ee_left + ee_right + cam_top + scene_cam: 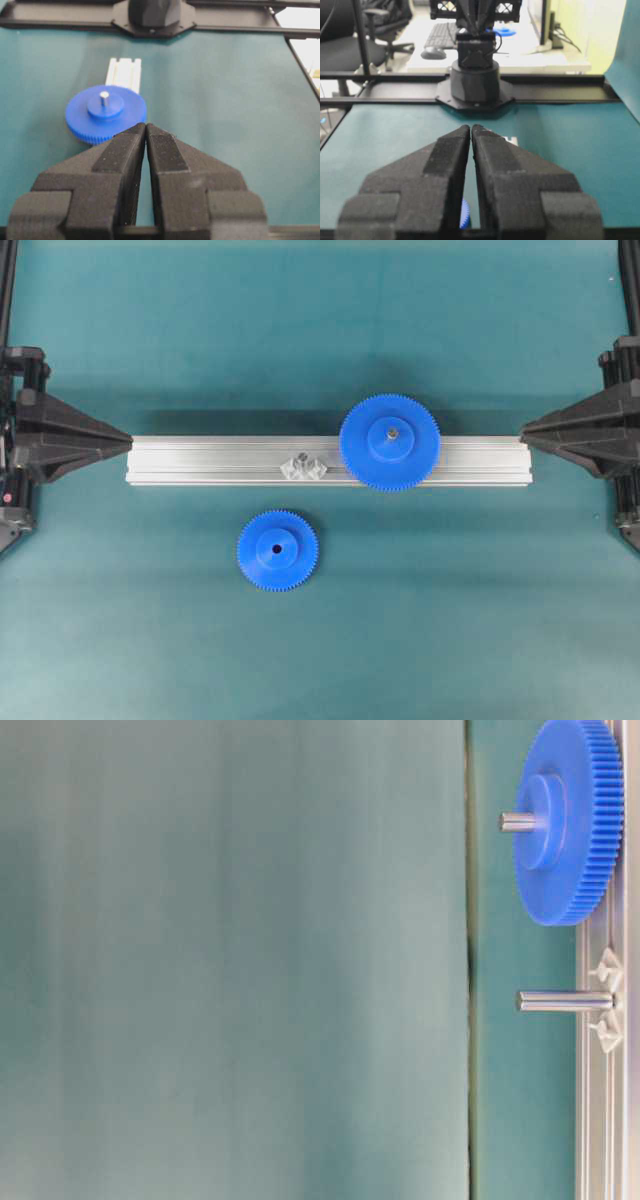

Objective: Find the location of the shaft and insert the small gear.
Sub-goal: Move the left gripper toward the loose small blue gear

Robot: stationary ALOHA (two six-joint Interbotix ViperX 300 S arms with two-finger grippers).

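Overhead view: teal mat (320, 330), faintly mottled, with a ribbed silvery aluminium rail (200, 460) laid left to right across the middle. Large blue gear (389, 442), finely toothed rim, raised round hub with a grey pin through it, sits on the rail right of centre. Just left of it, a small shiny bracket (305, 468) on the rail carries the shaft (299, 455), seen end-on as a tiny grey dot; the table-level view shows the shaft (565, 1002) as a smooth, plain metal rod standing off the rail. Small gear (277, 550), blue plastic, same fine teeth, round hub with dark centre hole, lies flat on the mat nearer than the rail, below and slightly left of the shaft, clear of everything. Left gripper (130, 441) and right gripper (524, 429), matte black wedge-shaped fingers, sit at the rail's two ends, tips together, nothing between them. Wrist views confirm both pairs pressed closed.
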